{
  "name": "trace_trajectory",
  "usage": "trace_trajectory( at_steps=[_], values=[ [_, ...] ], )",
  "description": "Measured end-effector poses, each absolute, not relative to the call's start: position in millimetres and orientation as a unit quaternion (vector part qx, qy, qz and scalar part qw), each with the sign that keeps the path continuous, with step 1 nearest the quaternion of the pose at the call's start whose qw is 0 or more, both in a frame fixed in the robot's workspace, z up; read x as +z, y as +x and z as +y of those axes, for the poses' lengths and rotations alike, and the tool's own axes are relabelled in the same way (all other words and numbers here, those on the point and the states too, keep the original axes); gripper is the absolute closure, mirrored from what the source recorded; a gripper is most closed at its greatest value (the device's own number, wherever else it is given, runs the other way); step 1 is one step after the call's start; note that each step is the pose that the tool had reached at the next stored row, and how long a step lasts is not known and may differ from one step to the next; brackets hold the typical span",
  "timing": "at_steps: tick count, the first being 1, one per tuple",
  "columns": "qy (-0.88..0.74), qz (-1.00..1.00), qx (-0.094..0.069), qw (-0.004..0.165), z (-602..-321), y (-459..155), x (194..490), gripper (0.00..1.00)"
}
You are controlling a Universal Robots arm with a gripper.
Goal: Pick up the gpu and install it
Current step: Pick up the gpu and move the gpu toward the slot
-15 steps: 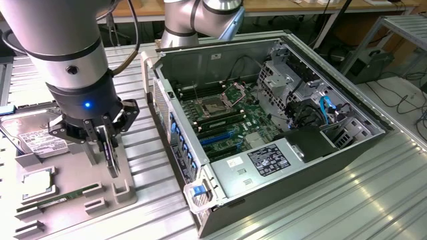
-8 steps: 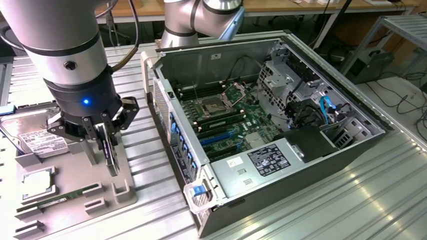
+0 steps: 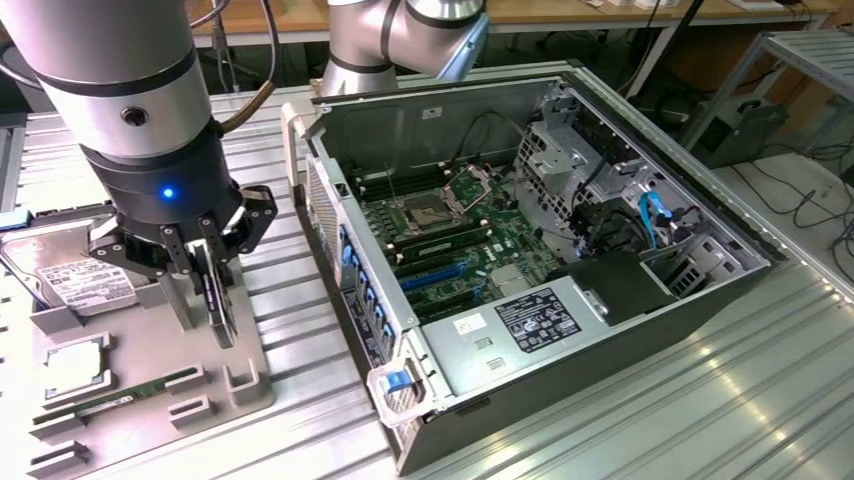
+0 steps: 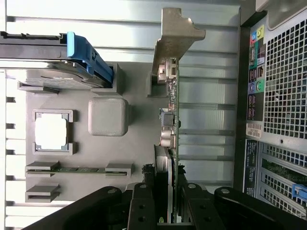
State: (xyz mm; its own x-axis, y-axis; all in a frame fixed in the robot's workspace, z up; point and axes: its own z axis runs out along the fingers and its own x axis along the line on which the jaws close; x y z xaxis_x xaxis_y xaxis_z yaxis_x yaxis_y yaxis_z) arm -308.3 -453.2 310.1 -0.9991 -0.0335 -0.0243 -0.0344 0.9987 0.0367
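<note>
The gpu (image 3: 222, 303) stands upright and edge-on over the right side of the grey holder tray (image 3: 160, 420), left of the open computer case (image 3: 534, 250). My gripper (image 3: 203, 262) comes down on it from above, its fingers (image 3: 171, 258) pressed on both faces of the card. The wrist view looks along the thin green gpu (image 4: 171, 120) to its silver end bracket (image 4: 176, 36). There my gripper (image 4: 168, 211) is shut on the card's near end. Whether the card still rests in the tray's slot I cannot tell. The blue card slots (image 3: 434, 275) on the motherboard lie bare.
The tray also holds a silver hard drive (image 3: 74, 280), a CPU (image 3: 74, 365) and a narrow RAM stick (image 3: 127, 395). The case's rear wall (image 4: 283, 96) is close beside the card. Ribbed metal table (image 3: 694, 400) surrounds everything.
</note>
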Motion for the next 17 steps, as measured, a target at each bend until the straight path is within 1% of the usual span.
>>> trace_trajectory(
  at_steps=[11, 17],
  values=[
    [-0.017, 1.000, 0.019, 0.012, -453.2, -308.2, 310.9, 0.73],
    [-0.017, 1.000, 0.019, 0.012, -453.2, -308.3, 317.1, 0.73]
  ],
)
